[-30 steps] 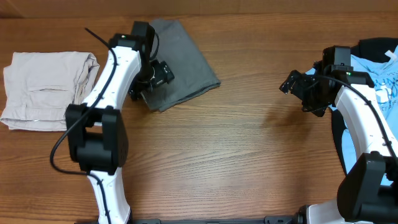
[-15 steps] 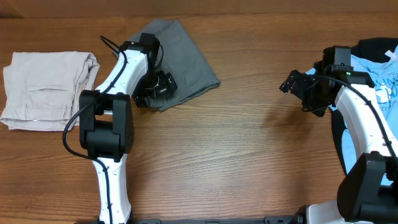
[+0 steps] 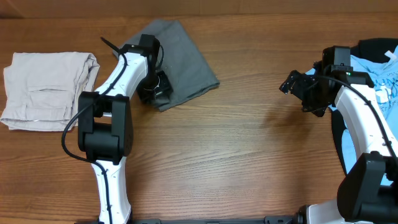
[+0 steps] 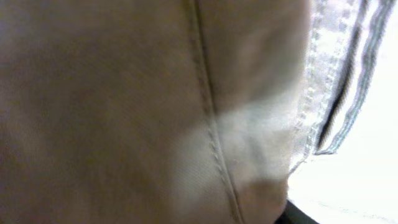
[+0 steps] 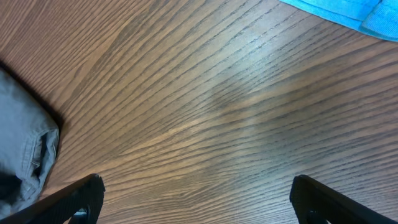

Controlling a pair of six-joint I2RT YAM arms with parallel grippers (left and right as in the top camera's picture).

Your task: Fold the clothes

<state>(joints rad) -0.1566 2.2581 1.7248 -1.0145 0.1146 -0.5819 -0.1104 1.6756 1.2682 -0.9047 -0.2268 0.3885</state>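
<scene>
Overhead, the grey shorts [image 3: 186, 59] lie folded into a slanted, roughly rectangular bundle on the desk [image 3: 236, 143], flat against the wood. The left end effector [image 3: 157, 87] is down on the bundle's lower-left edge, touching the cloth close to the bottom corner. How far its jaws stand apart I cannot tell: from above the black head hides them, and the left wrist view is filled with fabric pressed close to the lens. That view shows only a stitched seam [image 4: 211, 124] running top to bottom and a hemmed edge on the right.

Left of the grey shorts, beyond the white arm, a pair of beige shorts [image 3: 43, 90] rests folded and apart from them. Far to the right of the grey shorts, with bare wood between, the right end effector [image 3: 291, 83] hangs over the desk. In the right wrist view its fingers [image 5: 78, 194] are spread wide, one at each lower corner, with nothing but wood grain between them. Further right again lies a blue garment [image 3: 382, 81], partly under that arm.
</scene>
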